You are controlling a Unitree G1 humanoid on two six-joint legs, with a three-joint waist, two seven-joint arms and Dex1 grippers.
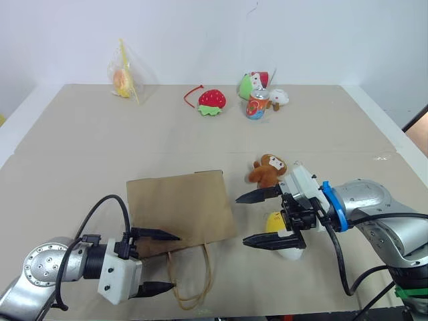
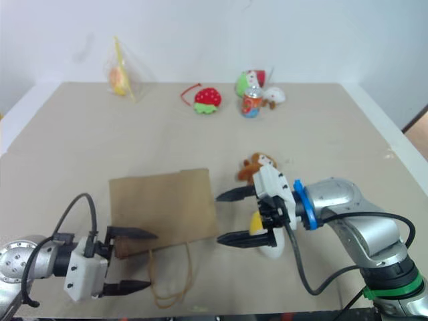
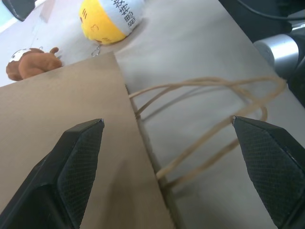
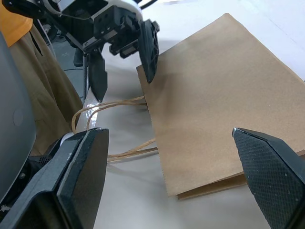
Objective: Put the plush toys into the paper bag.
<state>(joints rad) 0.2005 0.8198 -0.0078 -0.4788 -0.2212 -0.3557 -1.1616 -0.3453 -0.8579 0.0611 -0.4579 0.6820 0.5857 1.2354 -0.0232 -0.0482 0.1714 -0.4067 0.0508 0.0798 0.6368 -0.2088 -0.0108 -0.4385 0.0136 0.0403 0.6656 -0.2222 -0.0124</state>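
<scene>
The left gripper (image 1: 163,262) is seen near the front edge of the table (image 1: 80,140), its two black fingers spread wide and nothing held between them; the upper finger lies over the near edge of the paper bag (image 1: 179,208), while the lower finger is placed beside the twisted cord handles (image 1: 192,281), which are spread on the table in front of the bag's mouth; whether either finger touches paper or cord cannot be told. The bag is laid flat, its mouth turned toward the robot.

The right gripper (image 1: 251,219) is held just beside the bag's right edge, its fingers likewise parted wide and empty; the tips are pointed toward the bag.

Just behind the right gripper's lower finger the egg-shaped plush (image 1: 284,234) is found, yellow above and white below, lying on the table and partly covered by the gripper; the monkey plush (image 1: 267,170) is set a little farther back, beside the upper finger, apart from the bag.

At the far side of the table a strawberry plush (image 1: 212,101) is seen; a small can (image 1: 257,105) and white-and-green toys (image 1: 254,83) are grouped to its right; a clear plastic bag (image 1: 124,80) stands well apart to the left.
</scene>
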